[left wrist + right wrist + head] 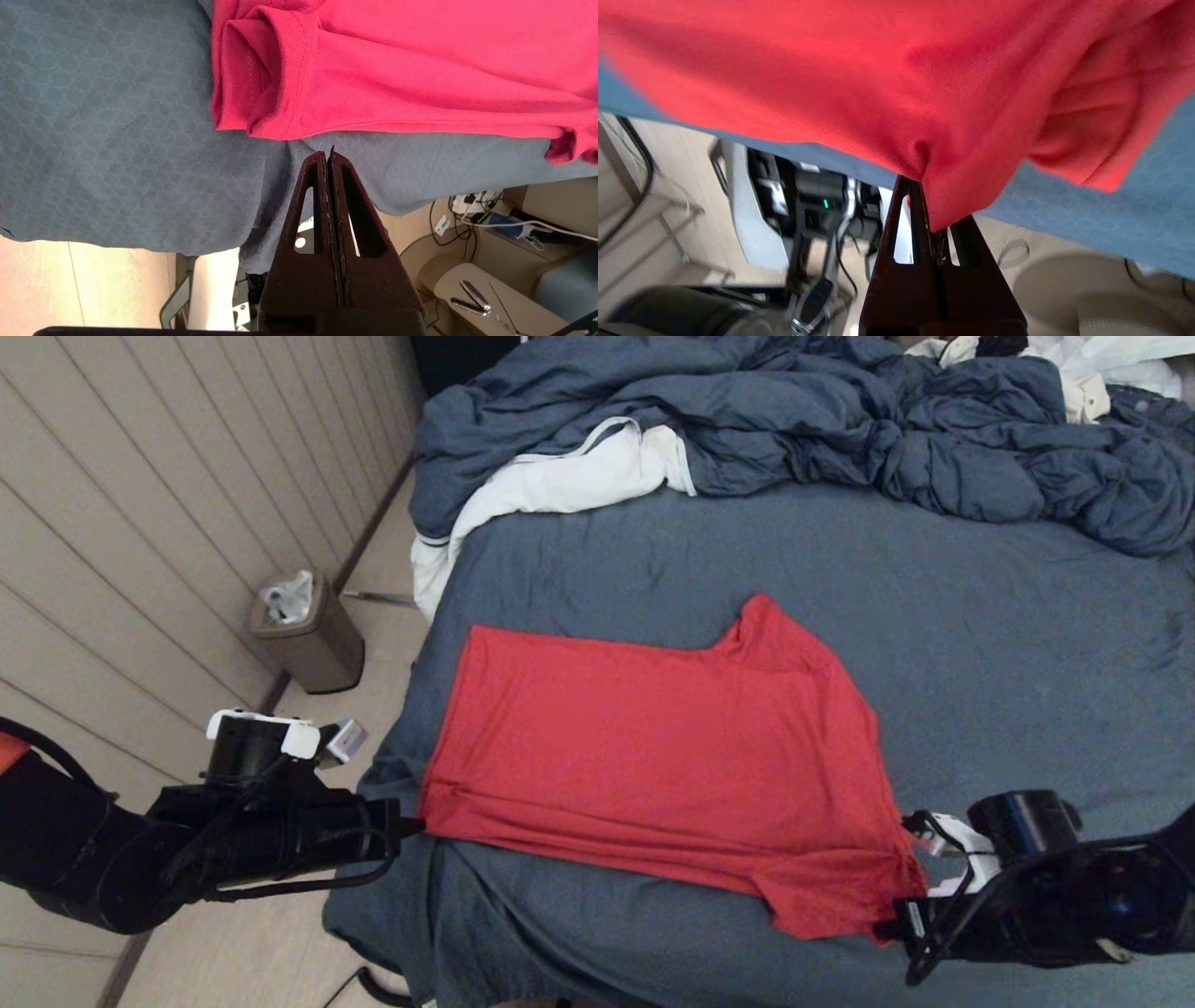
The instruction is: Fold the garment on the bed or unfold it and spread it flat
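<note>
A red garment lies near the bed's near edge, long axis left to right, hem left, sleeves right. The left gripper, jaws closed on nothing, sits just beside the hem. The right gripper pinches fabric by the near sleeve.

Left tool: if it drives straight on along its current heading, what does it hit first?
Probably the folded hem corner of the red T-shirt, directly ahead of the shut left tool. A thin strip of blue bed sheet shows between them; if the tips ride low, they may brush that first. Depth is unclear.
</note>
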